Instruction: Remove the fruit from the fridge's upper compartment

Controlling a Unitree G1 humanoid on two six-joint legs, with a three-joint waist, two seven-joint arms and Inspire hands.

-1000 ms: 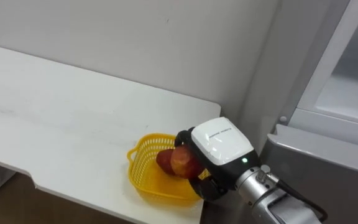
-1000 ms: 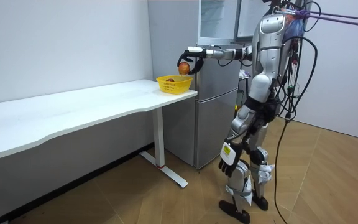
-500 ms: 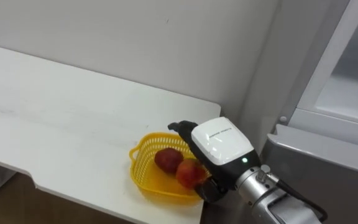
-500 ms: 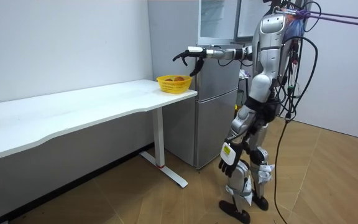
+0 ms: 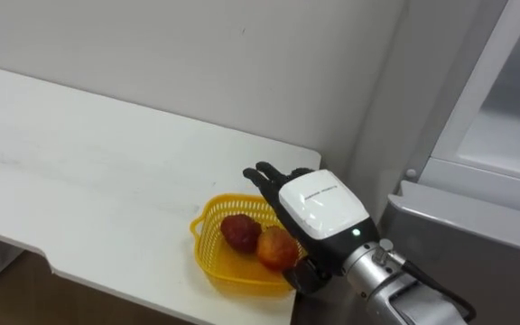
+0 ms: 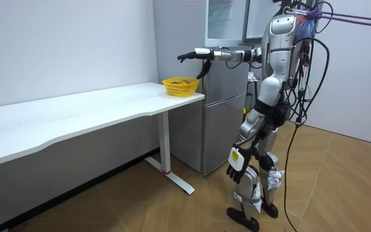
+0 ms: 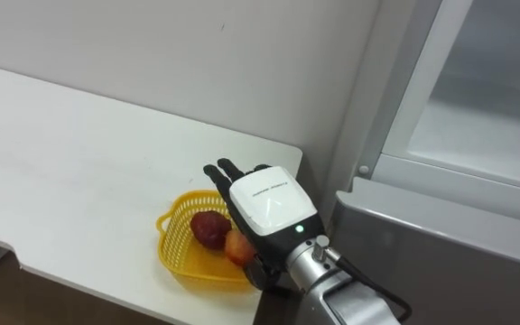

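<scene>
Right hand (image 5: 319,212) is held level above the basket (image 5: 224,271), which stands on the table (image 5: 106,171) corner just beside the fridge (image 5: 477,244), probably to keep the carry from the upper compartment short. Its fingers (image 5: 267,174) are straight and spread, grasping nothing. Two touching fruits lie in the basket: red fruit (image 5: 239,232) below the fingertips, orange fruit (image 5: 276,246) at the palm's edge. Left hand (image 6: 236,169) hangs at the thigh, its grasp indiscernible.
</scene>
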